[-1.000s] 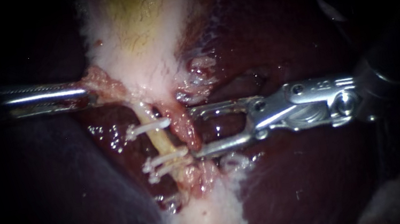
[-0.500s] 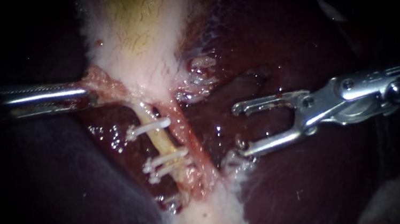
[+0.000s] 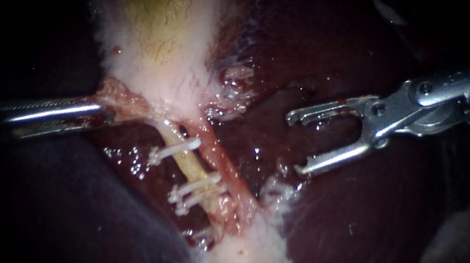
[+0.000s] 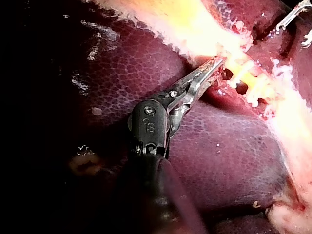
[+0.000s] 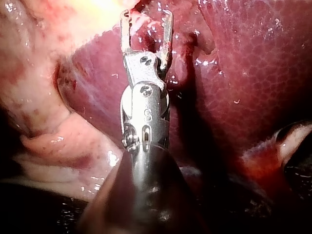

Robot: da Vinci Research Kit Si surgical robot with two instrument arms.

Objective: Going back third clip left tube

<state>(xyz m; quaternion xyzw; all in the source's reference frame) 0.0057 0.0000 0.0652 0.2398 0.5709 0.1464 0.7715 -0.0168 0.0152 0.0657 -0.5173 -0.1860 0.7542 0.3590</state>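
The right instrument (image 3: 296,145), jaws spread and empty at centre right, is hovering clear of three clips (image 3: 194,186) on the central left tube (image 3: 189,168), while the left instrument (image 3: 100,107) is pinching pink tissue (image 3: 124,99), seemingly tensioning it.

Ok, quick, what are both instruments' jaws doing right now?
Left instrument: jaws shut on pink tissue at the lower edge of the gallbladder.
Right instrument: jaws open, holding nothing, clear of the clipped tube.

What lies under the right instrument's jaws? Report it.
Bare, wet liver shows under the right instrument and between its open jaws, which hold nothing. Tissue directly beneath the metal is hidden.
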